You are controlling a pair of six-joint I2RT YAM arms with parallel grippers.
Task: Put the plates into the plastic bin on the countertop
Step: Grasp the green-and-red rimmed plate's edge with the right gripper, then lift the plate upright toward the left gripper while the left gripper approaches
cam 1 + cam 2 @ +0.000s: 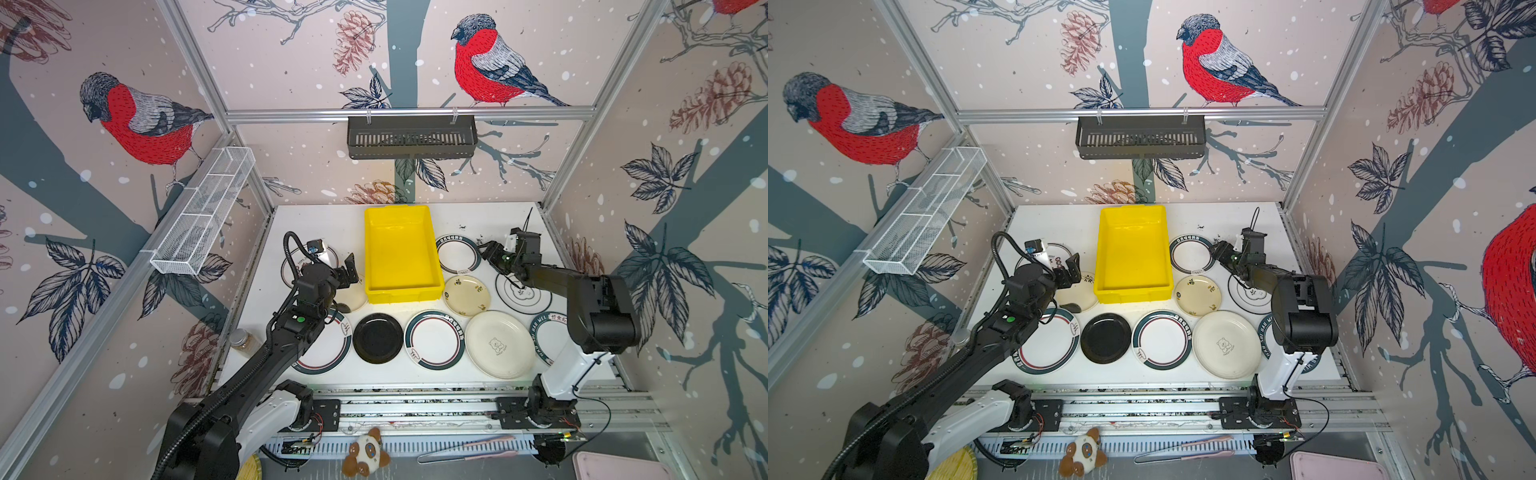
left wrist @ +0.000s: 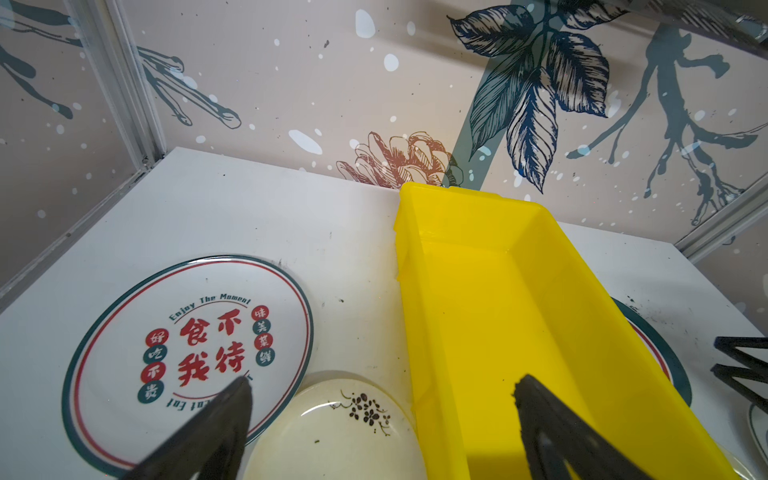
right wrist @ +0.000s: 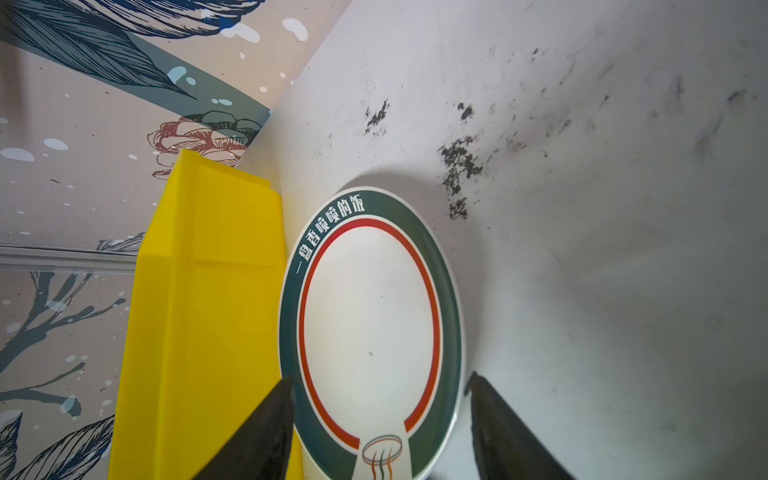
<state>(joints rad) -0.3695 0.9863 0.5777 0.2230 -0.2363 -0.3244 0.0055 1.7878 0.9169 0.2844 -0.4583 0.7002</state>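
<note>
Yellow to aim for: read the plastic bin [image 1: 401, 253] as empty, mid-countertop [image 1: 316, 224] in both top views, plates [image 1: 434, 340] flat on the white all round it. Note the banded plate [image 1: 457, 254] at 3 o'clock of the bin, just beside its wall, and the right gripper [image 1: 487, 252] at 3 o'clock of that plate, at its rim. Spot the left gripper [image 1: 351, 270] at 9 o'clock of the bin, spread wide, holding nothing. From left wrist: same wide-open fingers above the floral plate [image 2: 332, 432] and the bin wall; park there, clear of the drop path. From right wrist: jaws apart, straddling the banded plate's near edge, pinching nothing; contact unclear. Likely mid-pick, none binned. Slide one finger under the lip, pinch rim only, tilt up, lift above the wall before swinging toward 9 o'clock, then lower flat.
</note>
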